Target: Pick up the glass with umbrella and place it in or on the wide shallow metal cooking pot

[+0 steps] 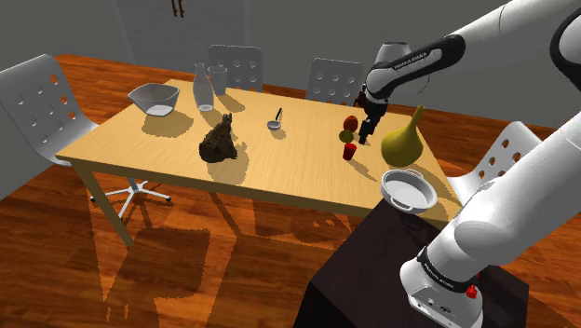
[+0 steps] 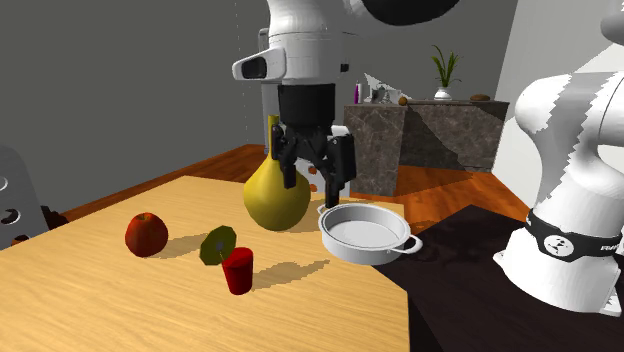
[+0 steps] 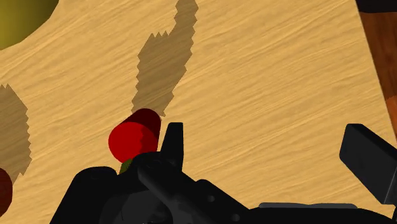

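Observation:
The glass [image 2: 238,270] is a small red cup with a green paper umbrella [image 2: 217,245] leaning out of it. It stands on the wooden table [image 2: 120,300] between a red apple [image 2: 146,234] and a yellow gourd-shaped vase [image 2: 276,195]. In the shoulder view the glass [image 1: 350,151] sits just below my gripper [image 1: 367,136]. My gripper [image 2: 315,172] hangs open above the table, behind the glass, touching nothing. In the wrist view the glass [image 3: 132,137] lies outside one finger [image 3: 172,141], not between the two. The shallow metal pot [image 2: 365,232] rests at the table's corner beside the vase.
Farther along the table in the shoulder view stand a clear bowl [image 1: 154,98], a glass pitcher [image 1: 204,88], a dark lumpy object [image 1: 220,142] and a small ladle-like item [image 1: 276,121]. White chairs [image 1: 42,112] ring the table. My dark stand [image 1: 372,270] adjoins the pot [image 1: 408,191].

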